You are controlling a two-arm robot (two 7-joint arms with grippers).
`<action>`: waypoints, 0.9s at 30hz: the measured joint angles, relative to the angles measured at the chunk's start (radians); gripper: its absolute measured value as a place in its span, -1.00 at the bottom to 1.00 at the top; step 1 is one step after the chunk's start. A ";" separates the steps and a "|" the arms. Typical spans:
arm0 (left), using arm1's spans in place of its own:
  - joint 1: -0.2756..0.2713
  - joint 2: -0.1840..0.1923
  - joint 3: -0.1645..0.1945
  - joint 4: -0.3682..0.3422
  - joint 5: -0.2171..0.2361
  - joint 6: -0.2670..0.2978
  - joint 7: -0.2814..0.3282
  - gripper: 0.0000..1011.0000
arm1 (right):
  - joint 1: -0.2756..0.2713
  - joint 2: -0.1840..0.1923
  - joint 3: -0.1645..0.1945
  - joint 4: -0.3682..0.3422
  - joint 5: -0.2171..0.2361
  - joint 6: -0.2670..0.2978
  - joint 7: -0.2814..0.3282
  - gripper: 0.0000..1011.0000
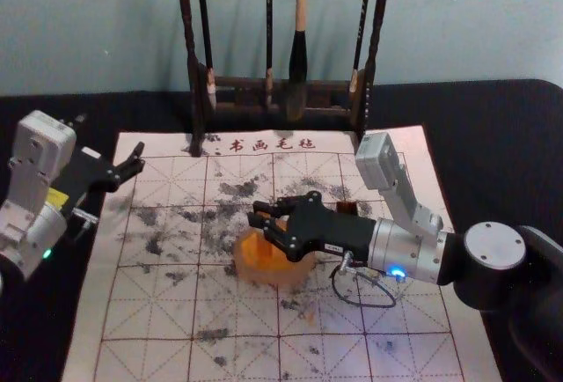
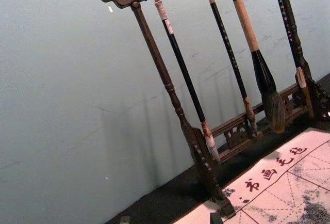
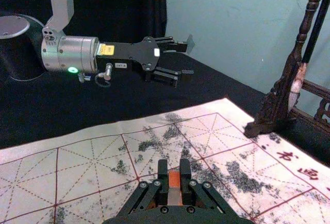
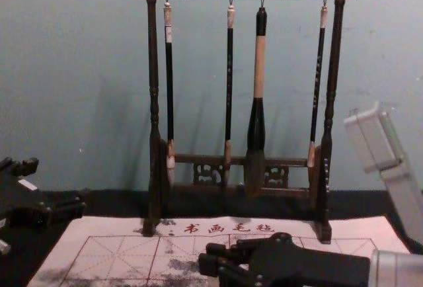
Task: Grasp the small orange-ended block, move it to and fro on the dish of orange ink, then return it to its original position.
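"What could spoil it?"

"The mat (image 1: 158,312), to begin with. If the block comes up wet, ink could drip on it, lower centre in the head view."

"And the dish (image 1: 294,275)?"

"Just below the right fingertips there. Too low or too wide a stroke could shove it or catch its wall."

"Then the block (image 3: 174,181) itself?"

"It's at the bottom centre of the right wrist view, orange end up between the fingertips. Drag from the ink could twist it loose. Whether it touches ink, I can't tell."

"How are the arms lying?"

"The right one reaches in from the head view's right edge, nearly level, its hand pointing left. The left is parked at the left edge, its gripper (image 3: 187,60) spread wide with nothing in it."

"And the right gripper (image 3: 174,166)?"

"Closed on the block, one finger pressed to each side."
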 joint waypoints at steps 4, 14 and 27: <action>0.000 0.000 0.000 0.000 0.000 0.000 0.000 0.98 | 0.008 -0.011 -0.003 0.014 -0.004 -0.002 -0.004 -0.73; 0.000 0.000 0.000 0.000 0.000 0.000 0.000 0.98 | 0.024 -0.033 -0.003 0.044 -0.011 -0.010 -0.011 -0.73; 0.000 0.000 0.000 0.000 0.000 0.000 0.000 0.98 | 0.029 -0.036 0.011 0.057 -0.017 -0.013 -0.023 -0.73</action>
